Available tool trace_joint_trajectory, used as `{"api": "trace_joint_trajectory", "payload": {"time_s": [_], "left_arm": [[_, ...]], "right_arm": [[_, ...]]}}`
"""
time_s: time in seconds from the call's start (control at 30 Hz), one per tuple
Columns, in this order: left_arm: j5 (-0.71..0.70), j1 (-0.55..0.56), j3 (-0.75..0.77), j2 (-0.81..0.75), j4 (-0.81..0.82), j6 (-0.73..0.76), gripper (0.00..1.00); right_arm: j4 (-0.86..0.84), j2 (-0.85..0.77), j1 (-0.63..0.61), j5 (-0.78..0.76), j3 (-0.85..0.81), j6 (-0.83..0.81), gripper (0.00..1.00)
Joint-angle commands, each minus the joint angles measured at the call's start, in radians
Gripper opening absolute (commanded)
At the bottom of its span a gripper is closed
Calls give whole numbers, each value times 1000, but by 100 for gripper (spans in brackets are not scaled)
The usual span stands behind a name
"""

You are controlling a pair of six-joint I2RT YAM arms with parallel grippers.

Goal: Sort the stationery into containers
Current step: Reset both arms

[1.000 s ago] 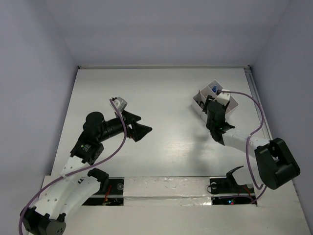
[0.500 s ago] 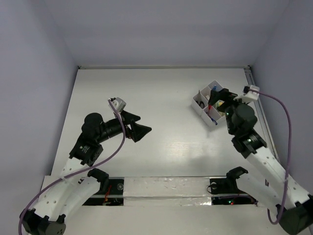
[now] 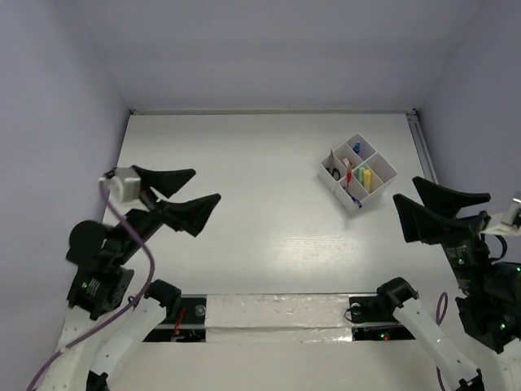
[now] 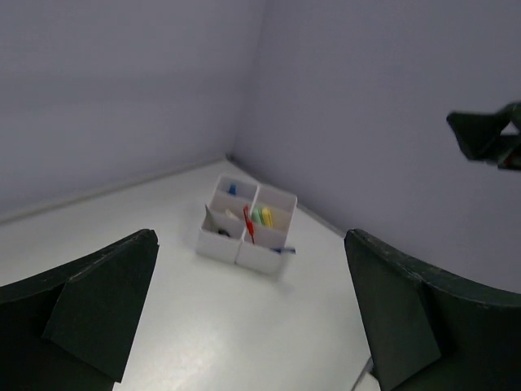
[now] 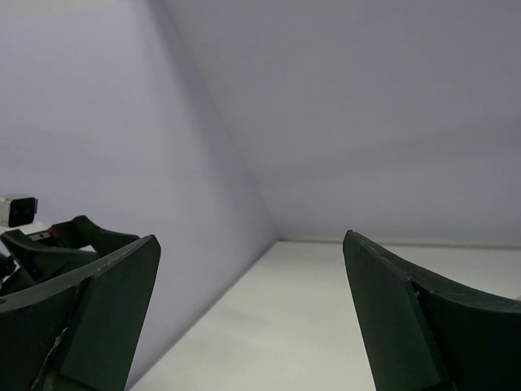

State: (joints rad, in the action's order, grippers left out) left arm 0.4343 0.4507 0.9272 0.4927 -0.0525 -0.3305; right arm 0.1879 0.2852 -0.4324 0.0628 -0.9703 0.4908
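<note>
Left gripper: jaws wide apart with nothing between them, raised above the left side of the table. Right gripper: jaws likewise spread wide and empty, held up at the right edge, pointing left. Neither of my grippers touches anything.

Organizer tray: sits on the table toward the far right, turned diamond-wise to the table edges, well apart from both grippers.

Contents as seen from above:
- red pen leaning across a middle divider
- yellow sticks in the compartment just right of it
- a small blue item in the far compartment
- a pair of scissors in the left compartment
- a blue pen in the near compartment

My left wrist camera looks straight at the tray between its fingers. My right wrist camera faces the pale purple wall.
</note>
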Motion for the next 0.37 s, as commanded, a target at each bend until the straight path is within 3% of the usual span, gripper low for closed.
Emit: {"api": "trace_joint_trajectory", "payload": {"time_s": [0.0, 0.33], "left_arm": [[-152, 2, 88, -65, -13, 15, 99], [-197, 2, 79, -80, -26, 18, 99]], "right_arm": [[99, -46, 4, 20, -5, 9, 100], [97, -55, 4, -24, 53, -3, 100]]}}
